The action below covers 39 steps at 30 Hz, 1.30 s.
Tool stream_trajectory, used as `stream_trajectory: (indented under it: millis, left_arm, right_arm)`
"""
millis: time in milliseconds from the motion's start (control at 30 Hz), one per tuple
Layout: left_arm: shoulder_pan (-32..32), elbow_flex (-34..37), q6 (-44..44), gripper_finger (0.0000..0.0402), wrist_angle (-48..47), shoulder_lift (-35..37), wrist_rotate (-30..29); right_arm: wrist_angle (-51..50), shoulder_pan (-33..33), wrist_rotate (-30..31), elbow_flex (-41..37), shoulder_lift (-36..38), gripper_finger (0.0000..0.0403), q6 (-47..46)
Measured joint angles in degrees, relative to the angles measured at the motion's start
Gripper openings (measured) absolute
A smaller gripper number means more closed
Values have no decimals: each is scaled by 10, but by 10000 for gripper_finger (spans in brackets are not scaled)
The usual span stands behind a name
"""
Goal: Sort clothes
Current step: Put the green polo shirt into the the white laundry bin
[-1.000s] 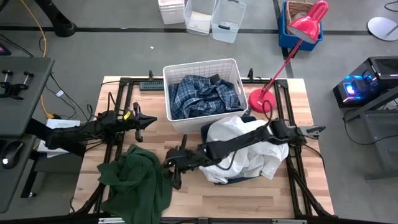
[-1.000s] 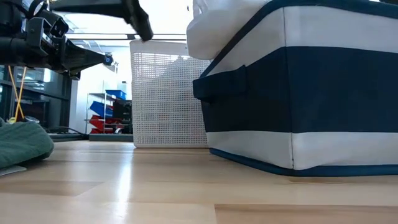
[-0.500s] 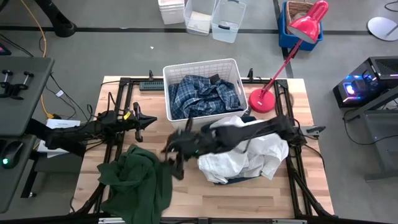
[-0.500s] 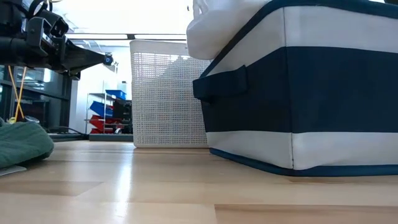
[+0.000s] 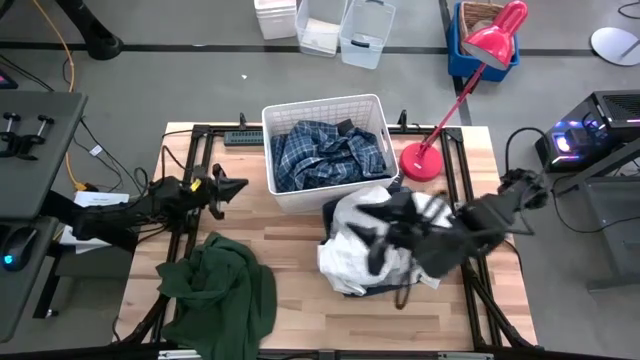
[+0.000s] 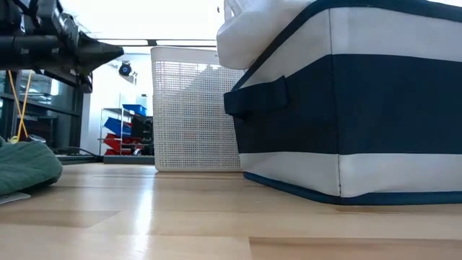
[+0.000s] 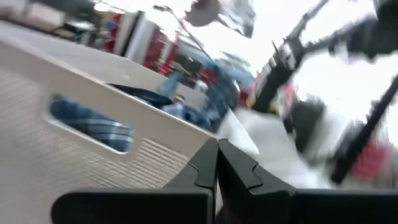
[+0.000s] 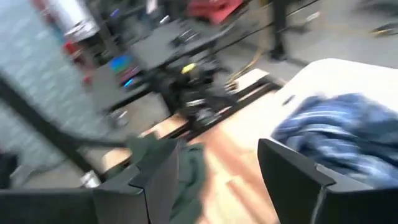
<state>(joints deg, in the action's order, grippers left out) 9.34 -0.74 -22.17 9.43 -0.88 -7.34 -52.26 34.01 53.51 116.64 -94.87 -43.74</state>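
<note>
A dark green garment (image 5: 225,290) lies crumpled on the table's near left and shows in the low view (image 6: 29,166). A blue-and-white plaid shirt (image 5: 325,155) lies in the white slatted basket (image 5: 290,195). White clothes (image 5: 350,255) fill the navy bin (image 6: 346,108) and spill over its rim (image 6: 249,29). My left gripper (image 5: 228,187) is shut and empty, above the table left of the basket (image 7: 217,163). My right gripper (image 5: 373,238), blurred, hangs open and empty over the white clothes (image 8: 217,171).
A red desk lamp (image 5: 425,160) stands on the table's far right, its arm leaning out beyond the far edge. Bare wood shows between the green garment and the bin (image 5: 300,300). Clear tubs and a blue crate stand on the floor beyond the table.
My right gripper has swung fast from beside the green garment toward the table's right and now hangs over the white clothes in the bin. My left gripper has risen a little. The clothes have stayed where they were.
</note>
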Motion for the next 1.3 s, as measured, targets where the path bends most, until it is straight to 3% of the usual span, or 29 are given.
stream_trajectory:
  millis: [100, 167, 300, 433, 600, 733, 967, 1100, 1200, 1300]
  left_arm:
    - [0, 0, -91, 0, 13, -5, -51]
    - [0, 0, -134, 0, 21, -17, -45]
    - [-11, -43, -151, 0, 23, -82, 101]
    - [-54, -172, -88, 0, -114, -198, 141]
    - [-135, -362, 27, 6, -345, -358, 154]
    - [-225, -432, 32, 38, -449, -472, 157]
    - [-390, -437, -33, 164, -447, -624, 198]
    - [-418, -464, -116, 226, -456, -667, 216]
    - [-434, -501, -201, 245, -456, -670, 207]
    - [-484, -525, -235, 246, -496, -677, 144]
  right_arm:
    - [-58, 33, 71, -31, 20, 212, -72]
    - [-105, 45, 79, -60, 24, 208, -136]
    - [-201, 38, 66, -123, 35, 191, -283]
    - [-247, 16, 44, -176, 46, 180, -375]
    - [-237, -6, 12, -203, 52, 179, -371]
    - [-235, -9, -5, -209, 51, 179, -367]
    - [-234, -9, -68, -209, 51, 179, -320]
    - [-233, -9, -71, -209, 51, 179, -304]
    - [-233, -9, -71, -209, 51, 179, -288]
    - [-233, -9, -71, -209, 51, 179, -266]
